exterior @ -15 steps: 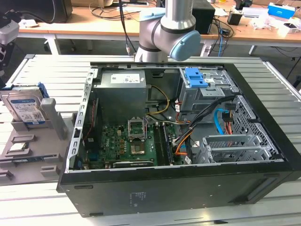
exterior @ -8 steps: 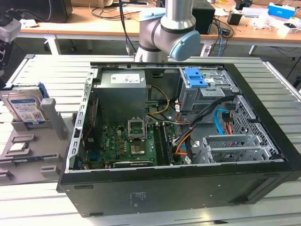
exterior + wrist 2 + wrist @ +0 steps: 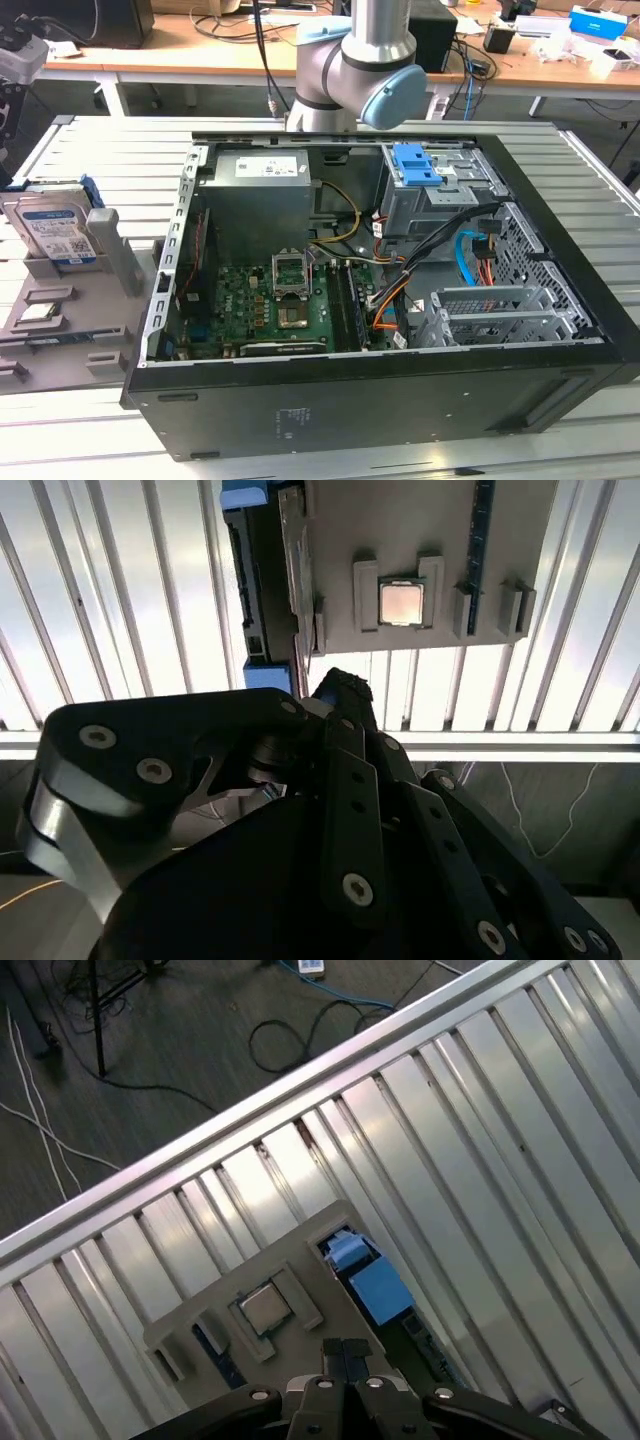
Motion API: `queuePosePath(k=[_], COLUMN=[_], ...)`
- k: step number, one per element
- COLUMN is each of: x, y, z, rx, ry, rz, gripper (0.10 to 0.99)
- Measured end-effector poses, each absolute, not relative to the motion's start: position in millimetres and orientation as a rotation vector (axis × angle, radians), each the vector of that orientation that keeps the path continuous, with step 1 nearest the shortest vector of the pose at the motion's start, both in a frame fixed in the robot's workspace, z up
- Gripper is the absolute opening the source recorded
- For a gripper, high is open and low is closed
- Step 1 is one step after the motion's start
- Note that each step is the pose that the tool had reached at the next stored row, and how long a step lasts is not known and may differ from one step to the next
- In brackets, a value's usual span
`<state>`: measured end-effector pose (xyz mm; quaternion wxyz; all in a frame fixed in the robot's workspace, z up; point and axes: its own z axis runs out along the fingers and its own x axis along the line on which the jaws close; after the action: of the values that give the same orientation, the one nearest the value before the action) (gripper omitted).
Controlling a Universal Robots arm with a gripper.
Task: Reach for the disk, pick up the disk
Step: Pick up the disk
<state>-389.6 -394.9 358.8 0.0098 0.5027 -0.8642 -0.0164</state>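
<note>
The disk (image 3: pixel 55 230) stands on edge in a grey holder (image 3: pixel 115 262) at the exterior view's left, its white-and-blue label facing out and a blue rail along its side. In both wrist views I look down on it edge-on: a dark slab with blue rails (image 3: pixel 262 575), and a blue rail end (image 3: pixel 378 1285). My gripper (image 3: pixel 345 1352) hovers above the holder, a little off from the disk and not touching it. Its black fingertips (image 3: pixel 340 688) are pressed together with nothing between them.
A small flat grey chip (image 3: pixel 402 602) (image 3: pixel 263 1308) lies in a recess of the holder beside the disk. An open computer case (image 3: pixel 400 300) with a blue-latched drive cage (image 3: pixel 420 170) stands in the middle of the slatted metal table (image 3: pixel 90 140). The table edge and cabled floor (image 3: pixel 150 1050) are close.
</note>
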Motion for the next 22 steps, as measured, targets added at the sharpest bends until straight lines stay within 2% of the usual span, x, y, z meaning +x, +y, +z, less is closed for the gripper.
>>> queuePosePath(k=[22], x=[-389.6], y=[-394.9], z=[358.9], rx=[1.949], ry=[-2.433], rz=[-0.046], gripper=[0.106])
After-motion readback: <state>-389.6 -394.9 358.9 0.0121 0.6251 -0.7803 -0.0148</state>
